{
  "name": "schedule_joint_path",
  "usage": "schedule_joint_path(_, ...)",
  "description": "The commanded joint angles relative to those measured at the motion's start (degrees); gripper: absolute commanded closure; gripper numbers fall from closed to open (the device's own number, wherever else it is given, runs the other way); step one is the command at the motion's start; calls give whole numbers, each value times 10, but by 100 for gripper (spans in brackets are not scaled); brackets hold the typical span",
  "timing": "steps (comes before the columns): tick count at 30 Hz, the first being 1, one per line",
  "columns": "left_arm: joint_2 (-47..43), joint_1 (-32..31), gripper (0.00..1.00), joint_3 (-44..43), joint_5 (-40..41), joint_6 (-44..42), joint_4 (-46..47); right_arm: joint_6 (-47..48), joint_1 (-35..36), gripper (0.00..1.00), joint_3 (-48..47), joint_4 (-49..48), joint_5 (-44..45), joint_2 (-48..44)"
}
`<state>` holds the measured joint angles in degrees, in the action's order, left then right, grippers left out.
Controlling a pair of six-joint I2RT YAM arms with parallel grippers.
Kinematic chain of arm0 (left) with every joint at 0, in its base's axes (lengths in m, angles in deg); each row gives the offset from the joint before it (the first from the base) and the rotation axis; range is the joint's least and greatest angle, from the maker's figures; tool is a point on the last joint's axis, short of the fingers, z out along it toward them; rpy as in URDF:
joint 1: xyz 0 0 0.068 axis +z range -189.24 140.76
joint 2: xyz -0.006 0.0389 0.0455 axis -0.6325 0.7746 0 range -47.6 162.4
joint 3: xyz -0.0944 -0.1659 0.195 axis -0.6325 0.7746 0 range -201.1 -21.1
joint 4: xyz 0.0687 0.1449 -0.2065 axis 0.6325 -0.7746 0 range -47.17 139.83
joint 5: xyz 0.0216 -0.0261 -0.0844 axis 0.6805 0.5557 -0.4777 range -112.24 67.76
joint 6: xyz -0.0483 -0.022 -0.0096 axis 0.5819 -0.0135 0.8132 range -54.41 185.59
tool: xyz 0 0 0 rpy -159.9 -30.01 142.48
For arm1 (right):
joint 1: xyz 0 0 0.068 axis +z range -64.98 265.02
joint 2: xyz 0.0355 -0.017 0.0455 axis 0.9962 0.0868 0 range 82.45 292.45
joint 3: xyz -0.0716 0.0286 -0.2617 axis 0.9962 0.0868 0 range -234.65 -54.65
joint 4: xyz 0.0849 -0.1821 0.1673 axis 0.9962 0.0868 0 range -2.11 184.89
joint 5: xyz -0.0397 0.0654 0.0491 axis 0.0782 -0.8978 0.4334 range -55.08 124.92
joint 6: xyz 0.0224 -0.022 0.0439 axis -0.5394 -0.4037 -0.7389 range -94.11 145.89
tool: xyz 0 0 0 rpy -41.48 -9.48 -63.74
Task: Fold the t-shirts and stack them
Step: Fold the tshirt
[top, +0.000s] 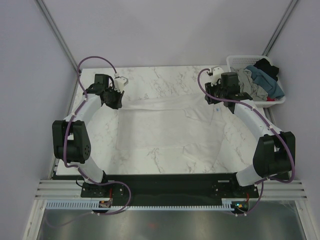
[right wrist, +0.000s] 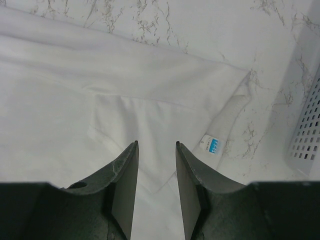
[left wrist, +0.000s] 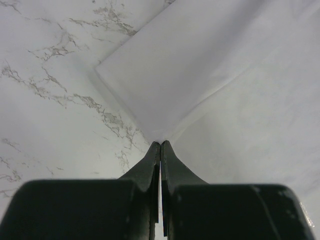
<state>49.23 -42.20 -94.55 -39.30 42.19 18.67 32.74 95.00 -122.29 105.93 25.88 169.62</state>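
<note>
A large white t-shirt (top: 165, 125) lies spread flat on the marble table. My left gripper (top: 118, 101) is at its far left corner. In the left wrist view the jaws (left wrist: 160, 143) are shut, pinching the edge of the white fabric (left wrist: 210, 75), which runs to a point at the tips. My right gripper (top: 212, 99) is at the shirt's far right part. It is part open (right wrist: 156, 144) well above the white fabric (right wrist: 100, 90), beside a blue-and-white label (right wrist: 212, 145). Grey (top: 247, 80), teal-blue (top: 263, 75) and black (top: 266, 65) shirts lie bunched in the basket.
A white plastic lattice basket (top: 240, 59) stands at the table's far right corner; its wall shows at the right in the right wrist view (right wrist: 307, 135). Bare marble (left wrist: 45, 115) lies left of the shirt. Grey walls enclose the table.
</note>
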Motion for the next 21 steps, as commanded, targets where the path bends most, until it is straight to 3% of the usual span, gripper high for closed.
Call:
schedule_joint_path(1,-18,3,98,-24,-8,13,9,0,1,56,-6,-11,7,-14)
schedule_joint_path(21,-13,3,98,-43,-8,13,9,1,1,57,-6,-12,7,-17)
